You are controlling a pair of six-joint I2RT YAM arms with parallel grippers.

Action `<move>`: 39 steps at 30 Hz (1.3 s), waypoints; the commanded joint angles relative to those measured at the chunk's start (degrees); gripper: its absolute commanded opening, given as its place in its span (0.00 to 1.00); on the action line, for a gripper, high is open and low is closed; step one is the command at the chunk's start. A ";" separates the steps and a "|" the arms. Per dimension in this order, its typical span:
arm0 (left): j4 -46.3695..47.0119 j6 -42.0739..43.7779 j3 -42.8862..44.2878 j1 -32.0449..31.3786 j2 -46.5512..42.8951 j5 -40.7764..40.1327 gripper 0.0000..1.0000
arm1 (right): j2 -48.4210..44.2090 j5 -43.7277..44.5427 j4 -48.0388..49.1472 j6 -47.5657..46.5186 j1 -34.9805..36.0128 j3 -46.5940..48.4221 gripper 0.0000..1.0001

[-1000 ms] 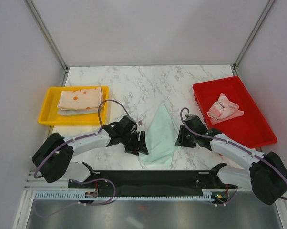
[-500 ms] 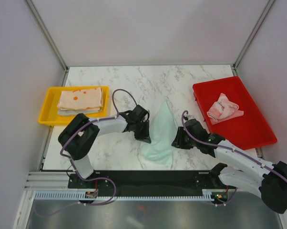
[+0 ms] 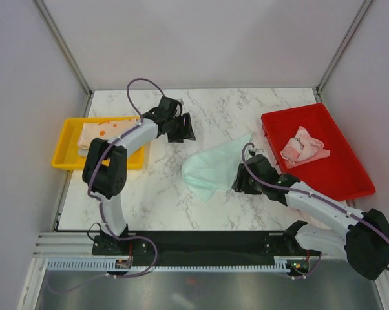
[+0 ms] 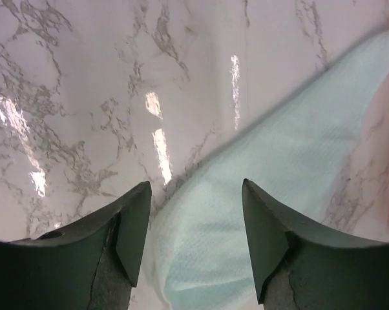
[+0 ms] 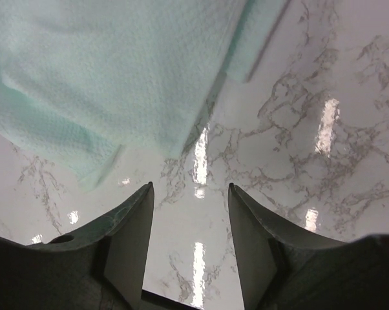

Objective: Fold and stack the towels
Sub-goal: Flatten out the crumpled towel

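Mint green soft cloth towel (image 3: 210, 169) lying rumpled mid-frame on white marble tabletop (image 3: 149, 194). Likely light, limp, prone to sliding on gloss; better pinched at a corner or hem. Left gripper (image 4: 196, 187) upper centre, right gripper (image 5: 189, 187) beside towel's right edge: both agape, empty.

— The white, grey-veined marble-look tabletop (image 3: 214, 110)?
— Smooth and glossy, with bright reflections on it.
— The mint green cloth towel (image 3: 210, 169)?
— Matt and soft, with a fine dimpled weave.
— The red rectangular tray (image 3: 349, 177)?
— Looks like smooth plastic.
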 commanded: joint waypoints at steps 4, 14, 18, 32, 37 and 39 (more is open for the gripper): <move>-1.97 -0.35 -13.04 -4.02 -17.95 -0.42 0.63 | 2.51 -4.45 18.75 4.37 0.25 -3.89 0.56; 11.82 -19.68 -44.23 -20.72 -39.94 -11.94 0.63 | -0.90 -1.37 28.88 4.20 1.04 -13.03 0.54; 20.87 -26.89 -51.73 -22.39 -40.56 -13.96 0.59 | -3.98 -0.93 28.70 4.64 1.04 -15.15 0.53; 28.36 -38.23 -49.89 -32.06 -26.24 -23.10 0.61 | -5.92 -1.19 27.91 4.38 1.04 -16.56 0.53; 28.09 -40.87 -50.07 -32.07 -24.57 -25.12 0.60 | -6.18 -1.37 28.00 4.38 1.04 -17.26 0.53; 28.09 -40.87 -49.54 -32.15 -24.12 -25.04 0.57 | -5.83 -1.37 28.87 4.90 0.96 -18.23 0.54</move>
